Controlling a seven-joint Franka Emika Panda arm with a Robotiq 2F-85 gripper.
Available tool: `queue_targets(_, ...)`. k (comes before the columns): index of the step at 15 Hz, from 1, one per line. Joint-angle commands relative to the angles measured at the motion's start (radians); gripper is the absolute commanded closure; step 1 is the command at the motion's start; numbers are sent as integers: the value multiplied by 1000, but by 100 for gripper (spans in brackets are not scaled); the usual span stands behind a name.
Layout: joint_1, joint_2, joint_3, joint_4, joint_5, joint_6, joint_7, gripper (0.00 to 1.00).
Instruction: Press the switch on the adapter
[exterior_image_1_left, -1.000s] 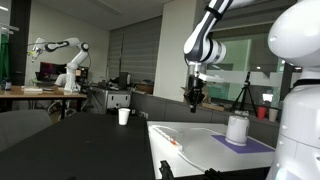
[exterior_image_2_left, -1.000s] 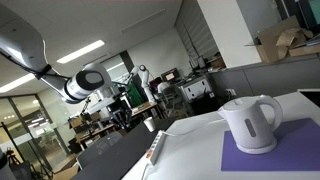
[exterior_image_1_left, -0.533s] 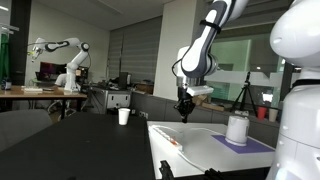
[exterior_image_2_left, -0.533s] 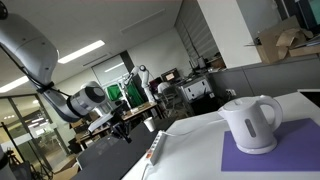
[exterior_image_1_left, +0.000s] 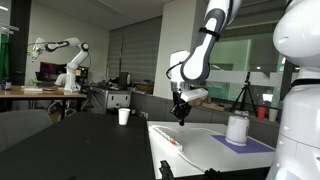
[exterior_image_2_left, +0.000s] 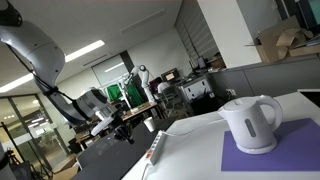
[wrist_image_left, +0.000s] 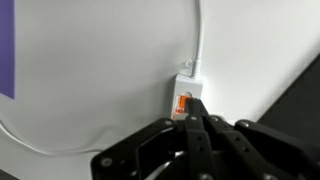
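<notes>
Arm lower than a second ago, gripper (exterior_image_1_left: 181, 117) now close over white table (exterior_image_1_left: 197, 152). Wrist view: fingers pinched together, nothing held, tips just above adapter (wrist_image_left: 187, 92) lying on table, aimed at orange switch (wrist_image_left: 183, 104). Approach mostly done; final push apparently left.

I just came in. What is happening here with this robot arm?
A robot arm is working on a white adapter lying on the white table. Its end effector, closed, hangs just above the adapter's orange switch, apparently aimed to press it. In an exterior view there seems to be a gap below it, so the switch looks not yet pressed. A white kettle stands on a purple mat nearby.
</notes>
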Motion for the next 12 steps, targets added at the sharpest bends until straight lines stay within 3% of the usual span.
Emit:
queue_targets(1,0,0,-1,1,-1,-1,0,99)
queue_targets(12,0,0,-1,1,-7,-1,2,99)
